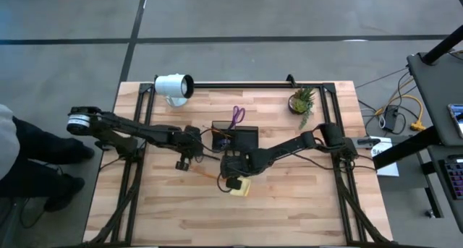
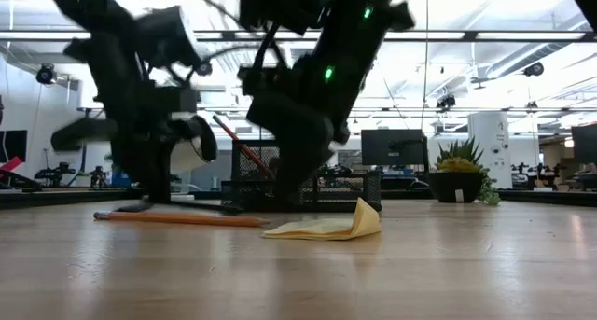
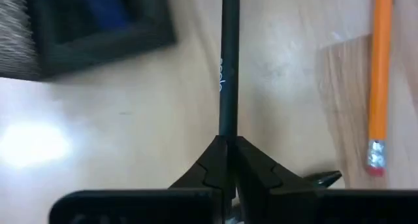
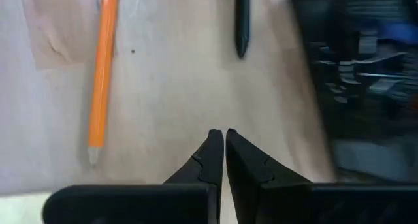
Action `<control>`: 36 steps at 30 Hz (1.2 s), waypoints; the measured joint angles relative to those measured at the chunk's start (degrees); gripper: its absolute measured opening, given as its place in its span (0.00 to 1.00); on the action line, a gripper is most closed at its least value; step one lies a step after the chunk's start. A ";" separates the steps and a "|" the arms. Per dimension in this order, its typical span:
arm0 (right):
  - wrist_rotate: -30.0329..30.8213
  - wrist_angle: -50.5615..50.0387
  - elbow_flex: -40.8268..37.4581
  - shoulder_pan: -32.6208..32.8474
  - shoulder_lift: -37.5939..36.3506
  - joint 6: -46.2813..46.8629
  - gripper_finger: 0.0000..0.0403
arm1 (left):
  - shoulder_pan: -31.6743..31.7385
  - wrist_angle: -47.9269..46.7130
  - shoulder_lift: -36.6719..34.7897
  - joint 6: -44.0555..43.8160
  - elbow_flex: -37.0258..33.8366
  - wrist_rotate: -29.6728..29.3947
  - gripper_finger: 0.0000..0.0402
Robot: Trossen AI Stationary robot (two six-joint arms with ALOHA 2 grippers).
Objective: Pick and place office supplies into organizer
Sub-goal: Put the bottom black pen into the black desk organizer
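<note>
My left claw (image 3: 228,145) is clamped on the end of a dark pen (image 3: 228,67), whose long axis runs straight out from my fingertips toward my right claw, past the organizer (image 1: 239,138), which sits off to its side. So the left arm is the nearer one for the drop. My right claw (image 4: 217,140) is pinched closed on nothing, low over the bench (image 1: 304,204) beside the yellow sticky-note pad (image 1: 241,186). An orange pencil (image 3: 380,74) lies flat on the wood alongside, out of the pen's line. Purple scissors (image 1: 237,116) stand in the organizer. The right arm crowds the tray's near side.
</note>
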 joint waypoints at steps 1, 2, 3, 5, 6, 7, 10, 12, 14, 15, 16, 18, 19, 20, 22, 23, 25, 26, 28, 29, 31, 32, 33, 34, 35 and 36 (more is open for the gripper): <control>1.55 -1.72 0.07 0.11 -0.76 0.75 0.02 | 0.00 -2.31 -0.94 0.37 1.43 -1.15 0.00; 3.34 -3.48 0.07 0.21 -1.35 1.55 0.02 | -0.01 -4.44 -2.04 0.91 2.94 -2.23 0.00; 5.31 -5.02 0.07 0.36 -1.79 2.75 0.02 | -0.09 -6.68 -3.22 1.51 4.35 -3.32 0.00; 9.65 -7.90 0.07 0.40 -2.82 5.82 0.02 | -0.11 -10.87 -5.20 2.87 7.49 -5.57 0.00; 11.31 -9.59 0.07 0.40 -3.44 7.34 0.02 | -0.11 -12.44 -6.12 3.59 9.29 -6.73 0.00; 12.27 -10.33 0.07 0.40 -4.01 8.93 0.02 | -0.11 -14.19 -7.09 4.56 11.25 -8.30 0.00; 13.82 -12.80 0.04 0.33 -6.12 13.97 0.02 | -0.11 -19.61 -8.95 9.17 17.22 -13.90 0.00; 15.43 -13.09 -0.01 0.55 -7.02 16.47 0.02 | -0.11 -22.88 -9.07 13.61 20.86 -17.90 0.00; 16.65 -14.24 -0.04 0.63 -7.64 18.43 0.02 | -0.08 -25.13 -7.85 19.77 23.96 -22.41 0.00; 16.80 -14.33 -0.04 0.64 -7.89 19.12 0.02 | 0.06 -25.49 -7.35 23.37 25.28 -24.66 0.00; 16.89 -14.30 -0.04 0.64 -8.10 19.82 0.02 | 0.17 -26.27 -6.30 27.17 26.15 -27.34 0.00; 16.93 -14.32 -0.04 0.64 -8.43 20.78 0.02 | 0.58 -26.52 -3.58 34.65 27.94 -31.60 0.00; 16.93 -14.37 -0.04 0.64 -8.47 21.06 0.02 | 0.70 -25.93 -2.25 37.58 28.62 -32.95 0.00; 16.93 -14.42 -0.04 0.67 -8.47 21.63 0.02 | 0.80 -26.01 -0.68 40.21 29.11 -34.23 0.00; 16.92 -14.44 -0.04 0.76 -8.54 22.60 0.02 | 1.01 -26.08 2.28 44.42 30.11 -36.04 0.00; 16.91 -14.55 -0.04 0.89 -8.58 23.20 0.02 | 1.17 -25.77 3.88 45.80 30.54 -36.83 0.00; 16.93 -14.53 0.01 1.20 -8.64 23.89 0.02 | 1.52 -25.46 6.97 46.88 31.29 -37.89 0.00; 16.91 -14.57 0.03 1.42 -8.64 24.12 0.02 | 1.76 -25.14 8.37 46.87 31.80 -38.14 0.00; 16.91 -14.72 0.01 2.03 -8.64 24.95 0.02 | 2.08 -24.80 10.82 46.85 32.65 -38.73 0.00; 16.91 -15.01 0.02 2.40 -8.67 25.34 0.02 | 2.16 -24.74 11.87 46.88 33.04 -39.27 0.00; 16.90 -15.57 0.01 3.17 -8.67 26.32 0.02 | 2.14 -24.05 13.40 47.55 33.71 -39.46 0.00; 16.91 -15.67 -0.01 3.56 -8.67 26.85 0.02 | 2.14 -24.05 14.11 48.26 33.83 -39.58 0.00; 16.90 -15.76 -0.09 3.90 -8.67 27.37 0.02 | 2.14 -23.87 14.71 48.88 34.00 -39.65 0.00; 16.91 -15.90 -0.19 4.20 -8.67 27.88 0.02 | 2.09 -23.25 15.27 49.22 34.12 -39.65 0.00; 16.89 -16.27 -0.19 4.46 -8.67 28.34 0.02 | 2.08 -23.10 15.87 49.27 34.33 -39.63 0.00; 16.90 -16.73 -0.19 4.71 -8.67 28.87 0.02 | 2.10 -22.91 16.32 49.26 34.38 -39.62 0.00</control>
